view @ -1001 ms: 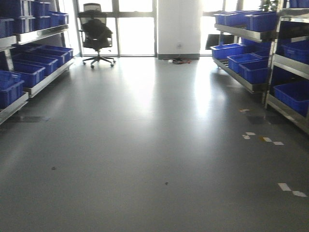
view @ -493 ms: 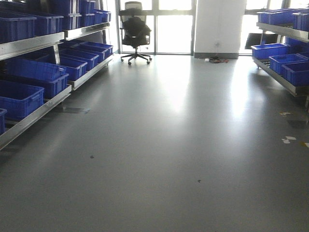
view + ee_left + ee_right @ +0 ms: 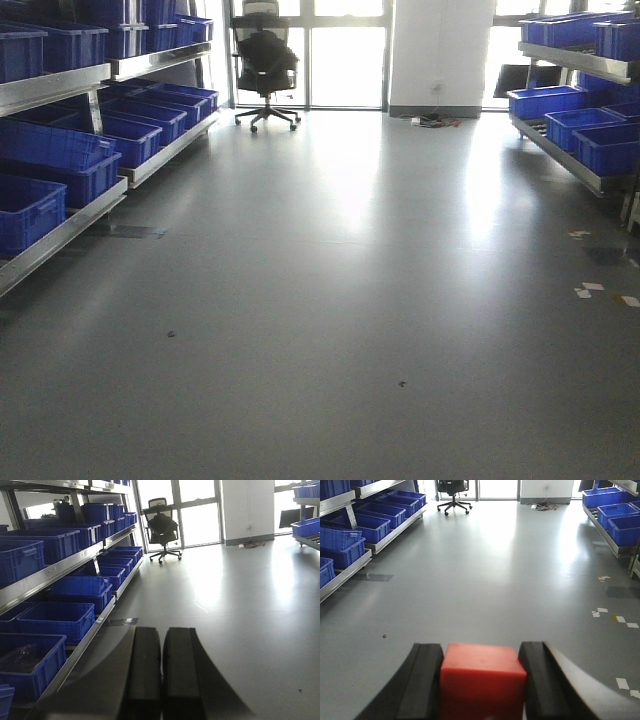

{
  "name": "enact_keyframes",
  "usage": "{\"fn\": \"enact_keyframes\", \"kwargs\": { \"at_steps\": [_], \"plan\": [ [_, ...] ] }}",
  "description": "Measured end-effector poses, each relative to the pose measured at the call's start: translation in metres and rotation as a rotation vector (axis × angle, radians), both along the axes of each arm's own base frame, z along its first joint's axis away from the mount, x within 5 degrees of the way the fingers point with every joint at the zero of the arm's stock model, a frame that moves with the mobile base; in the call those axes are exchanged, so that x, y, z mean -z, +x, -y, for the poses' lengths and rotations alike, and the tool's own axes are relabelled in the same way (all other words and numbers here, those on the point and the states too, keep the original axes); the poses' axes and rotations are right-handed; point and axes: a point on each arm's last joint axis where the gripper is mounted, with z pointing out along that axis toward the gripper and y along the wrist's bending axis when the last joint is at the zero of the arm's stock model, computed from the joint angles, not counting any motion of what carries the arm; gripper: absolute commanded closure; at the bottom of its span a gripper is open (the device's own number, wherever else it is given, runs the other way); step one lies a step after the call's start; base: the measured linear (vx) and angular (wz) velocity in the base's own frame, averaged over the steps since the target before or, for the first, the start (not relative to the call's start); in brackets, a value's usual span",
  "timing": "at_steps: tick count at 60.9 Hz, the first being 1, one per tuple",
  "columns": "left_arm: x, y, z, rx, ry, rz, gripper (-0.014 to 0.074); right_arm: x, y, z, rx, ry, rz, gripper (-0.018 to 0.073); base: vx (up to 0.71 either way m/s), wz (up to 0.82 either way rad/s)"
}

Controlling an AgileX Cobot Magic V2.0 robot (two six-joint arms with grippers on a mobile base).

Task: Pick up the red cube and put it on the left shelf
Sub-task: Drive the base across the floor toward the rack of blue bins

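Observation:
The red cube sits between the two black fingers of my right gripper, which is shut on it and holds it above the grey floor. My left gripper is shut, its pads pressed together with nothing between them. The left shelf is a steel rack with several blue crates. It runs along the left side close beside the left gripper. The left shelf also lines the left edge of the front view and, farther off, the left shelf shows in the right wrist view. Neither gripper shows in the front view.
A second rack with blue crates lines the right side. A black office chair stands by the far windows, next to a white pillar with cables at its foot. Tape scraps lie on the floor at right.
The front view has swung left: the left shelf now fills more of the left edge, the chair has shifted right and the right rack has slid toward the right edge.

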Motion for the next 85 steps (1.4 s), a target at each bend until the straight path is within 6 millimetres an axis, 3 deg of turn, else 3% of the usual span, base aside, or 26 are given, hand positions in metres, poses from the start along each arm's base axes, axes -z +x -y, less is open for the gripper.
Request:
{"fn": "enact_keyframes", "kwargs": {
  "at_steps": [42, 85],
  "plan": [
    [0.0, 0.0, 0.0, 0.0, 0.0, 0.0, 0.0491, 0.0, 0.0, 0.0, 0.0, 0.0, 0.0, 0.0502, 0.29, 0.07],
    [0.0, 0.0, 0.0, 0.0, 0.0, 0.0, 0.0491, 0.0, 0.0, 0.0, 0.0, 0.0, 0.0, 0.0502, 0.46, 0.12]
  ]
}}
